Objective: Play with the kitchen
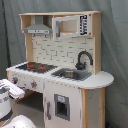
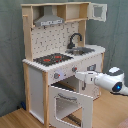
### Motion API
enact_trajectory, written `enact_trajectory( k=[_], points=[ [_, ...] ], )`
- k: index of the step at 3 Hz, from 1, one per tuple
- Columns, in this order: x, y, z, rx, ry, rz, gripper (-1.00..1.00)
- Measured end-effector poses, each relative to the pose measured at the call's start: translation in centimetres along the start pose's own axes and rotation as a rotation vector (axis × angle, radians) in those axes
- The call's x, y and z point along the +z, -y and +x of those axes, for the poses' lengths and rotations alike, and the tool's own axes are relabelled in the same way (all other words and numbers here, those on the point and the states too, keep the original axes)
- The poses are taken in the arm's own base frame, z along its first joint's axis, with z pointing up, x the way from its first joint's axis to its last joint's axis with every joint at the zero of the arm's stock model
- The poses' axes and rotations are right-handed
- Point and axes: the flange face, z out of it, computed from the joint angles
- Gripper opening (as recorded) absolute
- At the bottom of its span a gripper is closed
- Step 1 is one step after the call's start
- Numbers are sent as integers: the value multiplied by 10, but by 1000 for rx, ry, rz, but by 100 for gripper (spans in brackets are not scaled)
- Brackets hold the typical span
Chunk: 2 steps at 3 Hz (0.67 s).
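Gripper (image 2: 79, 75) draws back from the kitchen (image 2: 60, 45) front above its open oven door (image 2: 70, 104)

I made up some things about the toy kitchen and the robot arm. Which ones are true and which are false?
1. The oven door of the tall pale wood and white toy kitchen hangs open in the second exterior view. True.
2. The curved black faucet stands beside the sink. True.
3. The black hob has blue rings. False: its rings are red.
4. The white robot arm reaches up to the grey hood. False: in the second exterior view its tip is low, at the front panel near the knobs, just above the open oven door.
5. A pot sits on the hob. False: nothing stands on it.
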Motion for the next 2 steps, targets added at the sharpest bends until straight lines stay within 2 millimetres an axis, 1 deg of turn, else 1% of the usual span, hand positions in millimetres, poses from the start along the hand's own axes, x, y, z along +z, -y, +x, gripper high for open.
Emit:
enact_trajectory(
  k=[1,2],
  points=[
    [-19,3,0,-5,30,3,100],
    [-28,13,-10,-5,82,22,100]
  ],
)
